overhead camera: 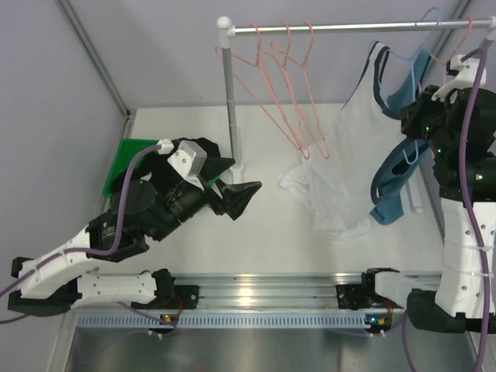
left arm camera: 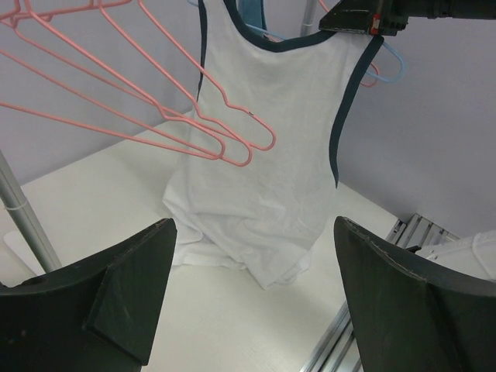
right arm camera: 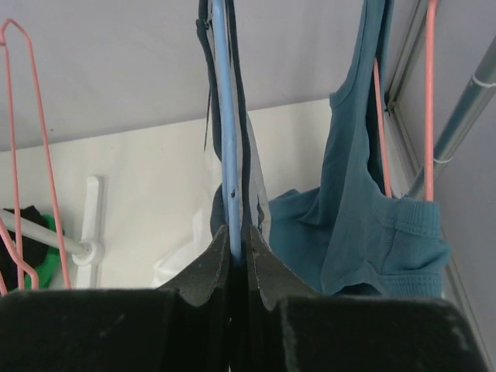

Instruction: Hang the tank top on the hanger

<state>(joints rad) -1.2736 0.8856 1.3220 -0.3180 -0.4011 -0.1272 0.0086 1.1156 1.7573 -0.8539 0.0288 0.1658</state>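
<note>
The white tank top [overhead camera: 360,128] with navy trim hangs at the right of the rail, its hem bunched on the table; it also shows in the left wrist view [left arm camera: 263,155]. The light-blue hanger [overhead camera: 422,31] hooks over the rail, and its wire runs along the top's navy strap [right arm camera: 229,147]. My right gripper [overhead camera: 415,128] is shut on that blue wire at the top's shoulder [right arm camera: 239,244]. My left gripper [overhead camera: 242,198] is open and empty, high over the table left of the top and facing it, with its fingers [left arm camera: 132,287] wide apart.
Pink hangers [overhead camera: 283,85] hang on the rail [overhead camera: 341,28]. The rack pole [overhead camera: 228,101] stands behind my left gripper. A teal tank top [overhead camera: 395,190] hangs on a pink hanger [right arm camera: 428,85] beside my right gripper. A black garment [overhead camera: 208,149] and green item [overhead camera: 128,159] lie left.
</note>
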